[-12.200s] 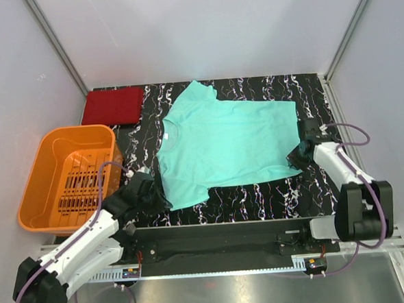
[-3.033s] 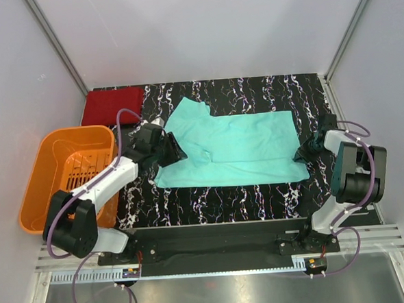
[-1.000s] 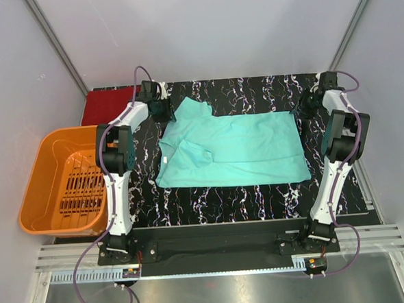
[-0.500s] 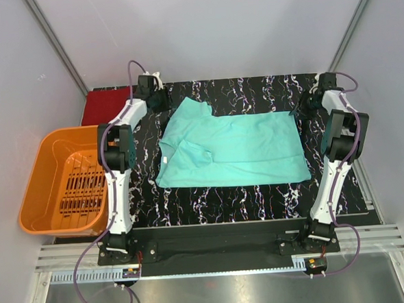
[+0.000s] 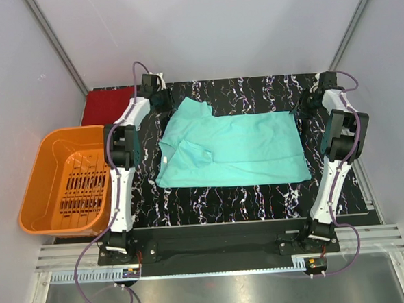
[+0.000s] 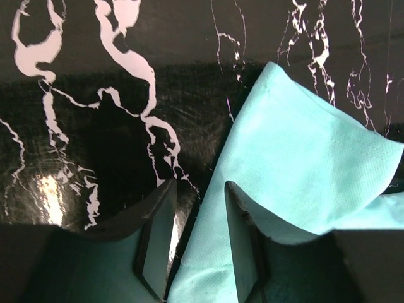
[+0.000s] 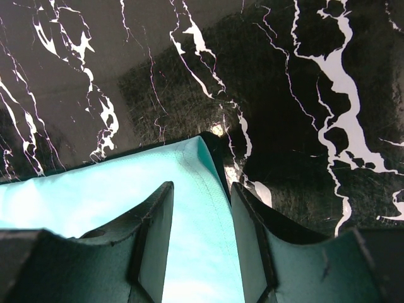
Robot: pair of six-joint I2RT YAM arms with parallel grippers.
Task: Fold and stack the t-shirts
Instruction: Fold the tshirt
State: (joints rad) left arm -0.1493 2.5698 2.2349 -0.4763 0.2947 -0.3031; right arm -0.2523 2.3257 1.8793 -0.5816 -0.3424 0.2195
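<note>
The light teal-green t-shirt (image 5: 233, 149) lies on the black marbled table (image 5: 259, 196) with only its near side folded in. The dark red t-shirt (image 5: 108, 103) lies folded at the back left corner. My left gripper (image 5: 164, 100) is at the teal shirt's far left sleeve; in the left wrist view the gripper (image 6: 197, 243) is open, with the sleeve edge (image 6: 303, 158) between its jaws. My right gripper (image 5: 307, 104) is at the shirt's far right corner; in the right wrist view the gripper (image 7: 201, 237) is open, straddling the hem corner (image 7: 126, 189).
An orange slatted basket (image 5: 36, 182) stands at the left edge of the table, beside the left arm. Both arms are stretched out along the table's sides. White walls and metal posts enclose the back.
The teal shirt, spread flat at first, now has only its near side folded in. Both arms have reached out to its far corners. Over the last second the left gripper shifted slightly at the sleeve.
</note>
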